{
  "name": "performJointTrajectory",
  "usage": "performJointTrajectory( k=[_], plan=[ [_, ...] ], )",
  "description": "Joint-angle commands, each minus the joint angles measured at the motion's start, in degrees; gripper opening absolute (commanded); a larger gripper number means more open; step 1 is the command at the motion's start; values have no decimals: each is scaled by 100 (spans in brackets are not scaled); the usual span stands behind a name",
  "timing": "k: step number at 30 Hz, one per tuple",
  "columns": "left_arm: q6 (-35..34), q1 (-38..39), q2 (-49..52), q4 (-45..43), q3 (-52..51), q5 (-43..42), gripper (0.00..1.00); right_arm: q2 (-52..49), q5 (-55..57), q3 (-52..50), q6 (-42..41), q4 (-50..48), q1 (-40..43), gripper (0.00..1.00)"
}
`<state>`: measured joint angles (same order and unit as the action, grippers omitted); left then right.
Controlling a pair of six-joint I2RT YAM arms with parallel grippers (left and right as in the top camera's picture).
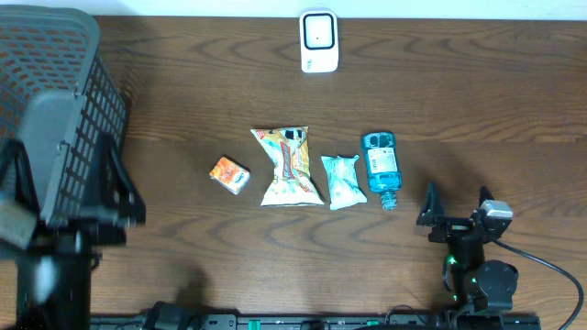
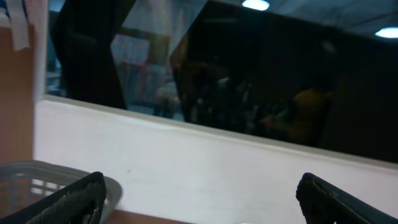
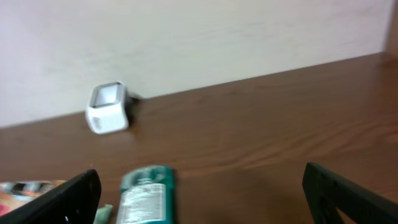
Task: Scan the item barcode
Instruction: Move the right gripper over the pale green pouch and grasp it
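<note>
Hovering by grey basket (image 1: 55, 55), left gripper (image 1: 66, 183) spread wide, right gripper (image 1: 457, 203) likewise spread, empty, near teal bottle (image 1: 381, 165), white scanner (image 1: 319, 41) far side.

Dark wood on the counter (image 1: 477, 101), grain plain, low sheen. At its far edge the scanner (image 1: 319, 41) looked smooth white plastic. At the left edge, the basket (image 1: 55, 101) was grey plastic mesh. Mid-counter, the snack bag (image 1: 291, 167) was crinkled glossy film and the bottle (image 1: 381, 163) shiny teal plastic.

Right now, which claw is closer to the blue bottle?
Right. The right claw sits just beside the blue bottle; the left claw hangs far away, by the basket.
</note>
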<state>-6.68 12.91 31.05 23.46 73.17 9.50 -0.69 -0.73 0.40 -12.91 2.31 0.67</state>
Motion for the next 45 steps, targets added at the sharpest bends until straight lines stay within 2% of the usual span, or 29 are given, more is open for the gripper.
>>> performJointTrajectory(
  k=[1, 4, 6, 8, 11, 15, 21, 30, 32, 34, 39, 42, 43, 45],
  plan=[
    [-446, -7, -485, -13, -404, -352, 98, 31, -960, -9, -1091, 2, -66, 99],
    [-459, -105, -1003, -131, -765, -396, 98, 31, -2293, -9, -2603, 24, -66, 99],
    [-461, -254, -1329, -186, -984, -398, 98, 31, -3359, -9, -3174, 22, -66, 99],
    [-461, -459, -1663, -173, -1189, -398, 98, 31, -4223, -9, -3206, 26, -66, 99],
    [-529, -501, -2022, -68, -1353, -407, 98, 31, -4898, -9, -3230, 31, -66, 99],
    [-549, -409, -2286, -81, -1366, -570, 98, 31, -5342, -9, -3654, 28, -68, 99],
    [-549, -409, -2817, -70, -1366, -568, 98, 31, -5799, -9, -3654, 28, -142, 99],
    [-544, -468, -3088, 55, -1338, -564, 98, 11, -5641, 306, -3630, 149, -393, 99],
    [-544, -501, -3088, 94, -1338, -557, 98, -85, -5283, 625, -3442, 636, -393, 99],
    [-544, -481, -3086, 92, -1338, -494, 98, -317, -4671, 1097, -2903, 1502, -393, 98],
    [-546, -470, -3086, 31, -1327, 46, 98, -1792, -2559, 2809, -1349, 3471, -494, 99],
    [-546, -470, -3086, 35, -1333, 601, 98, -3058, -1869, 4024, -890, 3891, -671, 99],
    [-553, -470, -3084, 44, -1333, 949, 98, -3777, -1615, 4708, -811, 4048, -811, 99],
    [-555, -470, -3075, -35, -1333, 1073, 98, -4631, -1362, 5534, -798, 4332, -1036, 99]
  ],
)
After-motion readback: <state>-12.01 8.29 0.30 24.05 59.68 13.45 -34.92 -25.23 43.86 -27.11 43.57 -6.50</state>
